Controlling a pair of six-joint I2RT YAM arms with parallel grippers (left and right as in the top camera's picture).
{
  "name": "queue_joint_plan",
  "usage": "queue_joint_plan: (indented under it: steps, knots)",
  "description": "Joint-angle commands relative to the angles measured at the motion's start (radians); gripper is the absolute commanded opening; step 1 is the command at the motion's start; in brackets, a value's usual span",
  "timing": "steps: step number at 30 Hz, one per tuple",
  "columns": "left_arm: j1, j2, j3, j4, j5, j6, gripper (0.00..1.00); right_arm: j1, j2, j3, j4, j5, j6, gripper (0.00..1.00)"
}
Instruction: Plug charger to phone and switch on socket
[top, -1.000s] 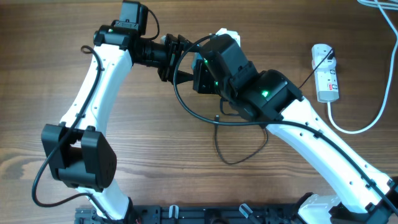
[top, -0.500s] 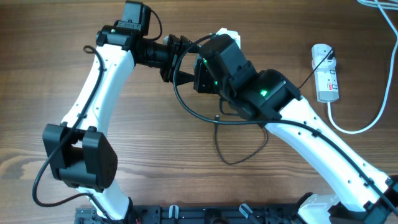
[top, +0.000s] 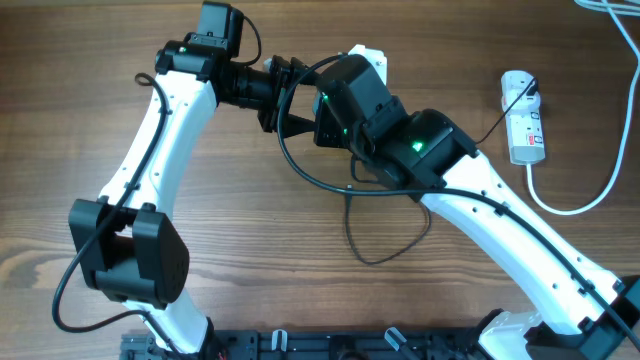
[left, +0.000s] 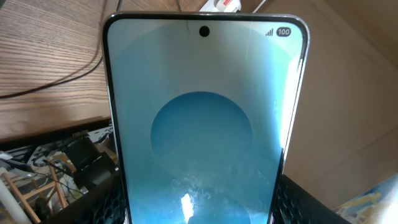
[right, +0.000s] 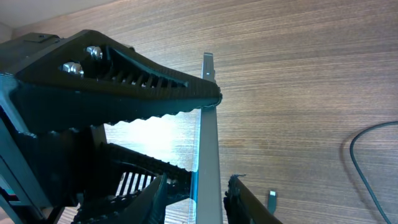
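The phone (left: 202, 124), with a cyan-blue screen, fills the left wrist view. My left gripper (left: 199, 202) is shut on its lower end and holds it above the table. In the right wrist view the phone (right: 208, 137) shows edge-on. My right gripper (right: 198, 196) is open, with one finger on each side of that edge and small gaps. In the overhead view the two grippers (top: 285, 95) (top: 322, 112) meet and hide the phone. The charger's black cable (top: 352, 235) loops on the table. Its metal-tipped plug (right: 272, 198) lies free on the wood. The socket (top: 525, 120) lies far right.
A white cord (top: 600, 190) curves from the socket along the right edge. A black rail (top: 330, 345) runs along the table's front edge. The socket's end (left: 221, 5) shows beyond the phone's top in the left wrist view.
The right gripper has partly closed, closer around the phone. The left arm has hardly moved.
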Motion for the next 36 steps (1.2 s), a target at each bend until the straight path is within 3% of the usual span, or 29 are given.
queue_joint_plan:
  steps: [1, 12, 13, 16, 18, 21, 24, 29, 33, 36]
  knots:
    - [-0.003, -0.029, 0.026, 0.003, 0.05, -0.002, 0.64, 0.004, 0.018, 0.017, 0.002, 0.028, 0.018, 0.29]
    - [-0.003, -0.029, 0.026, 0.004, 0.062, -0.002, 0.68, 0.004, 0.018, 0.017, 0.001, 0.02, 0.04, 0.05]
    - [-0.003, -0.029, 0.026, 0.004, 0.062, -0.002, 0.71, 0.004, 0.018, 0.017, 0.002, 0.02, 0.042, 0.05]
    - [-0.003, -0.029, 0.026, 0.003, 0.062, -0.002, 0.98, 0.004, 0.018, 0.017, 0.0, 0.016, 0.055, 0.05]
    - [-0.003, -0.029, 0.026, 0.003, 0.062, -0.002, 1.0, 0.004, 0.018, 0.017, 0.0, 0.016, 0.089, 0.05]
    - [-0.003, -0.029, 0.026, 0.003, 0.062, -0.002, 1.0, 0.004, 0.018, 0.017, 0.0, 0.017, 0.245, 0.05]
    - [-0.003, -0.029, 0.026, 0.003, 0.062, -0.003, 1.0, -0.002, 0.018, 0.017, 0.001, 0.021, 0.586, 0.05]
    - [-0.003, -0.029, 0.026, 0.003, 0.062, -0.003, 1.0, -0.006, 0.005, 0.017, 0.011, 0.021, 0.93, 0.05]
    - [-0.003, -0.029, 0.026, 0.004, 0.061, -0.003, 1.0, -0.006, 0.003, 0.017, 0.006, 0.021, 1.076, 0.04]
    - [-0.003, -0.029, 0.026, 0.004, 0.061, -0.003, 0.84, -0.006, -0.001, 0.017, 0.007, 0.021, 1.112, 0.05]
